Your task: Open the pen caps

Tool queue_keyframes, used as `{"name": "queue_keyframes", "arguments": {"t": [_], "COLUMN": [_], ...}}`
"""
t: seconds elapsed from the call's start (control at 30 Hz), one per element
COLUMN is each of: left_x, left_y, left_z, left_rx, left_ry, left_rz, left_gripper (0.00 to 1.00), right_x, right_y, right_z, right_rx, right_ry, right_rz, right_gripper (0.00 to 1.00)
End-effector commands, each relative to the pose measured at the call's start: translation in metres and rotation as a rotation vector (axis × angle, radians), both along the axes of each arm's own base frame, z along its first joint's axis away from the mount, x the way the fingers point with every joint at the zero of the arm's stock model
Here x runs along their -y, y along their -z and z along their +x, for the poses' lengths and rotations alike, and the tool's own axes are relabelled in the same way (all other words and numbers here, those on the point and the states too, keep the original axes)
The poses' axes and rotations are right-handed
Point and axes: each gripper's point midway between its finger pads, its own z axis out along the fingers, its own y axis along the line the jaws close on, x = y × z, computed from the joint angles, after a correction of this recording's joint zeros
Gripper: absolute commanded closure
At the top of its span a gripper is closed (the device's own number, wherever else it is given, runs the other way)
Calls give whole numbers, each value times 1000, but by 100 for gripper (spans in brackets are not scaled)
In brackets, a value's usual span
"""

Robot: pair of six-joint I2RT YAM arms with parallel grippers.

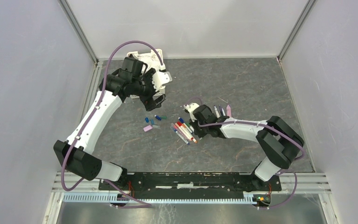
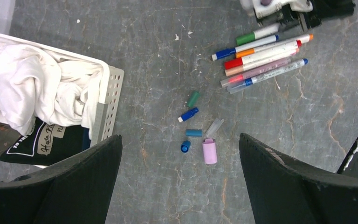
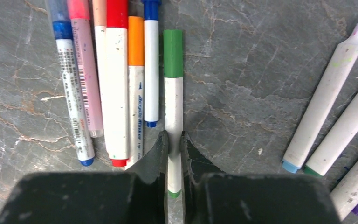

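Right hand (image 3: 173, 142) is closed tight on the white barrel of the green pen (image 3: 173, 102), outermost in the pen row (image 3: 116, 84), its green cap (image 3: 173, 53) still fitted. Loose pen caps (image 2: 209, 151) lie on the table (image 2: 149, 56) beside that row, on the left arm's side, under the wide-spread, empty left hand (image 2: 179, 140)

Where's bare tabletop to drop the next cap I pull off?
Bare table lies far right, past the uncapped pens, and along the near strip between the capped pens and the arm bases. Crowded: the middle, with loose caps beside the capped pens and the right hand gripping the green pen; the basket fills the far-left corner.
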Motion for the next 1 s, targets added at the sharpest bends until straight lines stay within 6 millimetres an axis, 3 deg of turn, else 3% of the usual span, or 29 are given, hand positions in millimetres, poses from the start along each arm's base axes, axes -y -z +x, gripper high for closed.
{"name": "queue_keyframes", "arguments": {"t": [0.0, 0.03, 0.27, 0.47, 0.77, 0.97], "left_x": [5, 6, 23, 36, 48, 55], "left_y": [15, 20, 40, 67, 81, 84], "left_z": [-12, -15, -30, -42, -58, -80], "left_rx": [-35, -43, -90, -84, -87, -137], "left_ry": [111, 136, 305, 462, 569, 634], "left_rz": [8, 12, -18, -1, -2, -27], "left_gripper": [0, 0, 0, 0, 0, 11], "right_x": [11, 11, -9, -46, -74, -81], "right_y": [-5, -11, -73, -115, -138, -141], "right_z": [11, 13, 20, -8, -44, -52], "right_rx": [0, -2, -43, -181, -349, -408], "right_ry": [-12, -18, -119, -322, -510, -562], "right_rz": [-15, 1, 191, 383, 589, 649], "right_gripper": [96, 99, 100, 100, 100, 100]}}
